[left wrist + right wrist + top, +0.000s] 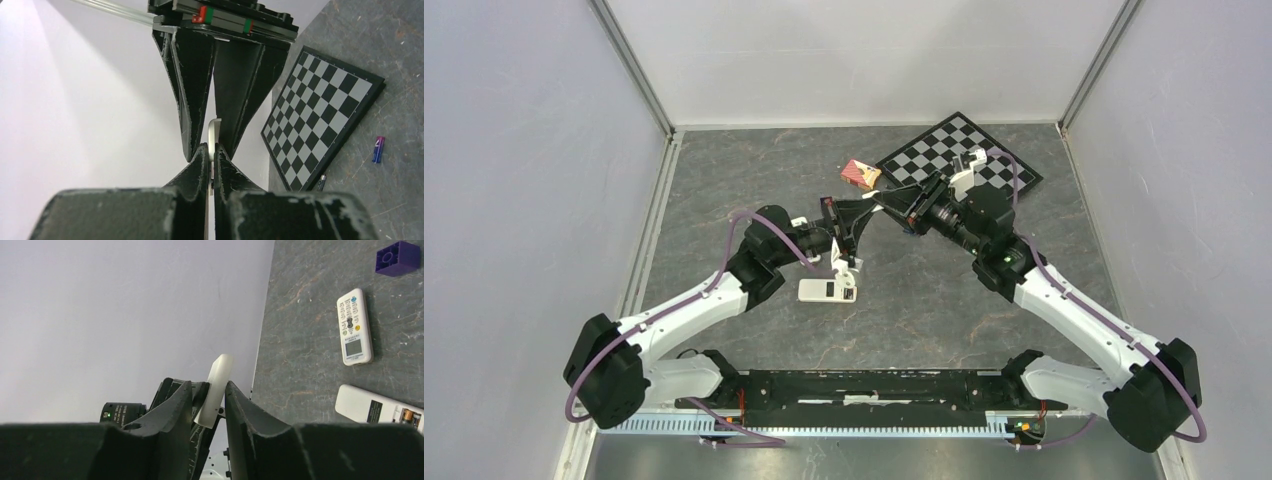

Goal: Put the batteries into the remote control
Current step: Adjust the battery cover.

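Above the table's middle, my left gripper (pixel 864 207) (pixel 212 155) is shut on a thin pale plate (pixel 214 134) that looks like a battery cover. My right gripper (pixel 886 200) (pixel 209 387) meets it tip to tip, jaws narrowed round the same plate (pixel 216 385). One finger touches the plate and a small gap remains at the other. The remote control (pixel 372 406) lies back up on the table, its bay open with one battery (pixel 407 415) inside. A purple-blue battery (pixel 378 149) lies beside the chessboard, and another small dark cylinder (pixel 321 181) sits at the board's edge.
A chessboard (pixel 959 150) (pixel 320 115) lies at the back right under the right arm, with a small red-orange box (pixel 860 175) next to it. A white remote (pixel 354 326) lies face up, and a purple block (pixel 397 257) sits beyond it. One white remote (pixel 827 290) shows below the grippers.
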You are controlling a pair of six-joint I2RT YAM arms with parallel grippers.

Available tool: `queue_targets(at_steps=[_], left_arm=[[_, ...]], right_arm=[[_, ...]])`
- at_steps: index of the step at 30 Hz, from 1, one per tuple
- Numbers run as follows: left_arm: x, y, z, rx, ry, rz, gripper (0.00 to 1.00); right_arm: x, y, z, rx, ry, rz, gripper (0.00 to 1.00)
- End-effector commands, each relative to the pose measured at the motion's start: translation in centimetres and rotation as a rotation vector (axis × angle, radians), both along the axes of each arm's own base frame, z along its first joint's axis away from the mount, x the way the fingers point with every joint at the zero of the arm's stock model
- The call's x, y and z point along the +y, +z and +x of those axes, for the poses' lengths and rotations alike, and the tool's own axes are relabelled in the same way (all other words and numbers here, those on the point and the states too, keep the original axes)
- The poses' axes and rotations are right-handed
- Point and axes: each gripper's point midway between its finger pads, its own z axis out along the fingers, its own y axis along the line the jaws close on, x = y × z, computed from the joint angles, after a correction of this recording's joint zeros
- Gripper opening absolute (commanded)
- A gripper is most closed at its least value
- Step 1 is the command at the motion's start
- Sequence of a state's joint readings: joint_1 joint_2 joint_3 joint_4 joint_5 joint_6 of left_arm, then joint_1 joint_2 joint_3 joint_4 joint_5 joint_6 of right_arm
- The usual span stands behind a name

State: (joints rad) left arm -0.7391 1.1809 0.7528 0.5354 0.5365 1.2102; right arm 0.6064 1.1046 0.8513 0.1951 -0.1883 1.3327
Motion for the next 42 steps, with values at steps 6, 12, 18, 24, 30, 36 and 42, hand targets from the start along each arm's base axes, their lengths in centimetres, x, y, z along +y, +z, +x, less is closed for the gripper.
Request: queue_targets(at_steps=[6, 12, 18, 24, 30, 36, 42], left_arm=[[0.2, 1.3, -0.9, -0.111, 0.008, 0.017, 0.09], [0.5, 1.0, -1.0, -0.108, 0.019, 0.014, 0.11], [0.5, 0.6, -0.5, -0.086, 0.037, 0.016, 0.02], [0.4, 0.4, -0.2, -0.089, 0.042, 0.023, 0.02], [0.4, 0.3, -0.2, -0.090, 0.044, 0.029, 0.05], [0.2, 0.2, -0.2, -0.091, 0.038, 0.035, 0.09], [0.3, 0.1, -0.2, -0.085, 0.042, 0.034, 0.14]], right_arm=[[-1.2, 2.7, -0.1, -0.040, -0.047, 0.112, 0.20], [-1.2, 2.4, -0.4, -0.024, -0.036, 0.161, 0.29], [-1.9, 2.4, -1.3, -0.043, -0.034, 0.225, 0.38], [-1.5, 2.2, -2.1, -0.033, 0.023, 0.243, 0.42], [-0.8, 2.2, -2.1, -0.021, 0.061, 0.244, 0.29], [-0.4, 1.7, -2.1, 0.000, 0.079, 0.244, 0.29], [-0.2, 1.7, -2.1, -0.003, 0.093, 0.258, 0.11]])
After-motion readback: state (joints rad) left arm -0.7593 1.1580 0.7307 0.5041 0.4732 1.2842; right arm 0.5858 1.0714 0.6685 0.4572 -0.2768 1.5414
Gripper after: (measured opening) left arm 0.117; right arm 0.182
